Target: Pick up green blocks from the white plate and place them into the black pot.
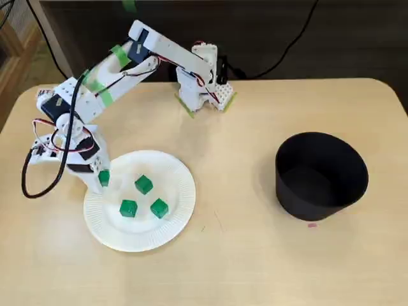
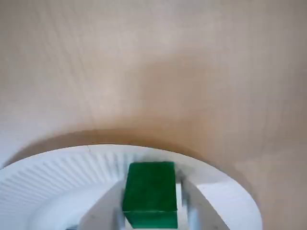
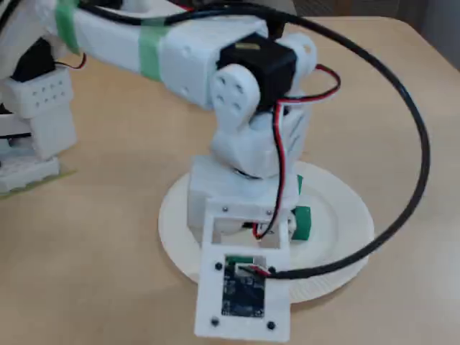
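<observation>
Gripper [image 1: 102, 180]: clamped on a green block [image 2: 149, 191].
Black pot [image 1: 319, 194]: well apart, off to its right in a fixed view.

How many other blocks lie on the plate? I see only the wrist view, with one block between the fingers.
Observer: Three loose blocks lie on the plate in a fixed view, to the right of the gripper and its held block.
Operator: Where is the pot?
Observer: The pot stands upright, far to the right of the plate in that view, with bare table between them.
Operator: Is anything in it?
Observer: No green shows inside it; what I see of its inside is plain black.
</observation>
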Motion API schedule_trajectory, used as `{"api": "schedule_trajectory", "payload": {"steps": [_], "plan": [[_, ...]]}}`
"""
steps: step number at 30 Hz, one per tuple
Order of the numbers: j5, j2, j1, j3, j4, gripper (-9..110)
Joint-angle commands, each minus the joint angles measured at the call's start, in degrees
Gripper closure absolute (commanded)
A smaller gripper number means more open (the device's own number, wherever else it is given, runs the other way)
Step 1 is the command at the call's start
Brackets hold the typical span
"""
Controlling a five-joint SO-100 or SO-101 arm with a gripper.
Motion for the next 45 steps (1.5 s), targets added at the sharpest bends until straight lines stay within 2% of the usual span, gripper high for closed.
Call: {"api": "schedule_trajectory", "payload": {"steps": [1,9,14,19,23,28,32,34,37,45], "plan": [[1.3,-0.1,-1.3,-3.9,0.2,104],[3.1,2.8,-3.4,-4.6,0.3,104],[12.4,14.5,-5.4,-4.0,0.5,104],[23.4,30.3,-11.9,-1.9,0.5,104],[32.3,43.3,-21.7,3.6,0.5,104],[40.0,51.0,-42.4,9.0,-0.2,104],[40.0,51.9,-57.3,15.5,-3.5,104],[40.3,54.4,-62.8,22.2,-9.6,104],[41.9,59.4,-68.1,35.2,-20.8,104],[42.4,63.5,-77.3,54.1,-36.6,104]]}}
